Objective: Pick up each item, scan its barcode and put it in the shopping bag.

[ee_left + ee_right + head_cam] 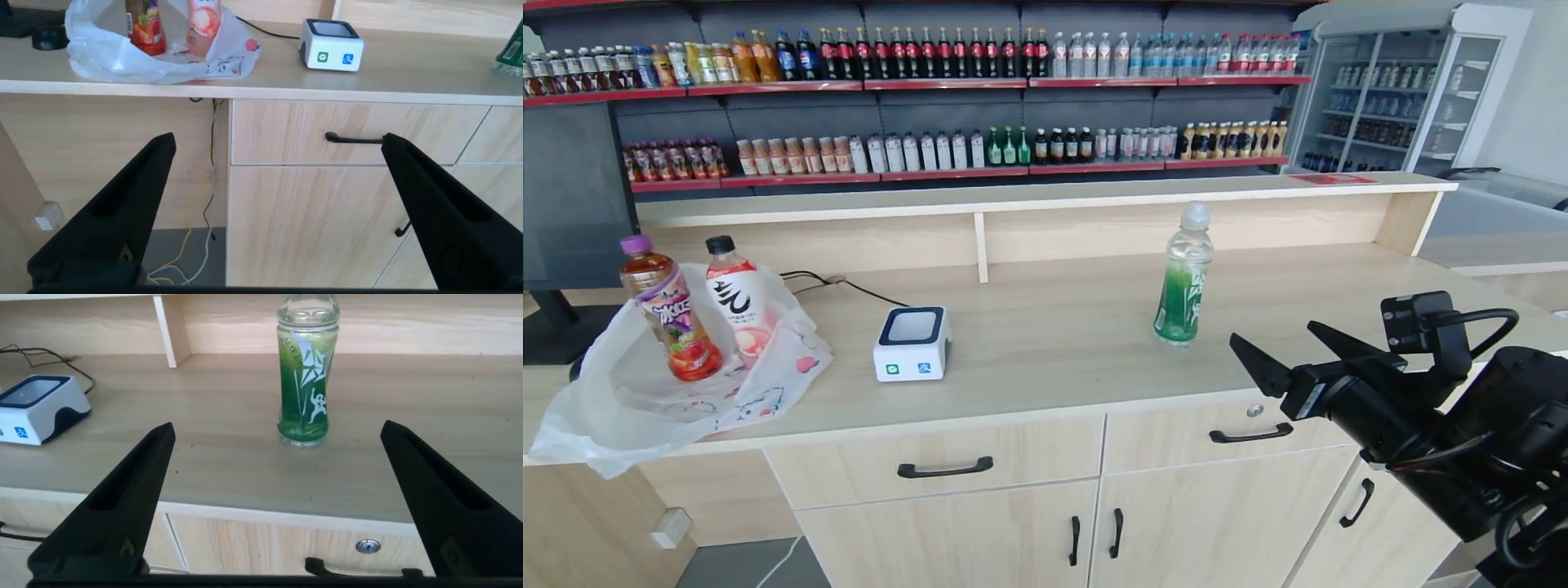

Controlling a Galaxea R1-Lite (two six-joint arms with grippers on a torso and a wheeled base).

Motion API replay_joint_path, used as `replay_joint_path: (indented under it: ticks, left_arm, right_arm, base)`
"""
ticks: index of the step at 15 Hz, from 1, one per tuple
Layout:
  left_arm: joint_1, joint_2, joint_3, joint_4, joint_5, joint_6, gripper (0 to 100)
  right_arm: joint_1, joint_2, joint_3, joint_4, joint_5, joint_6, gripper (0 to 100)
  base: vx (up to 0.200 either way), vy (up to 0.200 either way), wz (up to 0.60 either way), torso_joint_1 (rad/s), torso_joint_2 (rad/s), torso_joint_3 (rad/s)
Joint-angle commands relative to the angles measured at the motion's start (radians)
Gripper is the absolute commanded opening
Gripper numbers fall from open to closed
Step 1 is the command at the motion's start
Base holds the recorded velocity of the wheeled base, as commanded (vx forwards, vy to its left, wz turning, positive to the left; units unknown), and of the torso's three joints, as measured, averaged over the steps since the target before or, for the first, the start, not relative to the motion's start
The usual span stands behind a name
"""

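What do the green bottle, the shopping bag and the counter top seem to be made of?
Green bottle: likely clear plastic, glossy; light passes through above the green wrap.
Shopping bag: thin whitish plastic film, crumpled, semi-translucent.
Counter top: pale wood grain, matte; solid wood or laminate, cannot tell.

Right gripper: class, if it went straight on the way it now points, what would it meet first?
Probably the green bottle, upright on the counter and centred ahead of the open right gripper. Depth is unclear, so the counter edge might come first.
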Motion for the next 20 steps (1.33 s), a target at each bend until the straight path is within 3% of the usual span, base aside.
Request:
replay_joint_path:
  ticks: [1,7,12,16,20]
  left_arm:
    - [0.000,0.000,0.000,0.000,0.000,0.000,100]
    - [0.000,0.000,0.000,0.000,0.000,0.002,100]
    - [0.000,0.000,0.000,0.000,0.000,0.002,100]
    - [0.000,0.000,0.000,0.000,0.000,0.003,100]
    - [0.000,0.000,0.000,0.000,0.000,0.000,100]
  right_arm:
    - [0.000,0.009,-0.001,0.002,0.000,0.000,100]
    - [0.000,0.019,-0.002,0.002,0.000,0.000,100]
    - [0.017,0.032,-0.002,0.002,0.000,0.000,100]
    - [0.097,0.112,-0.107,0.002,0.000,0.001,100]
    - [0.106,0.143,-0.125,0.002,0.000,0.000,100]
  base:
    - [0.200,-0.200,0.00,-0.002,-0.01,0.007]
    - [0.200,0.000,0.00,0.005,0.00,0.004]
    - [0.000,0.000,0.00,0.000,0.00,0.000]
    - [0.000,0.000,0.00,0.000,0.00,0.000]
    - [0.000,0.000,0.00,0.000,0.00,0.000]
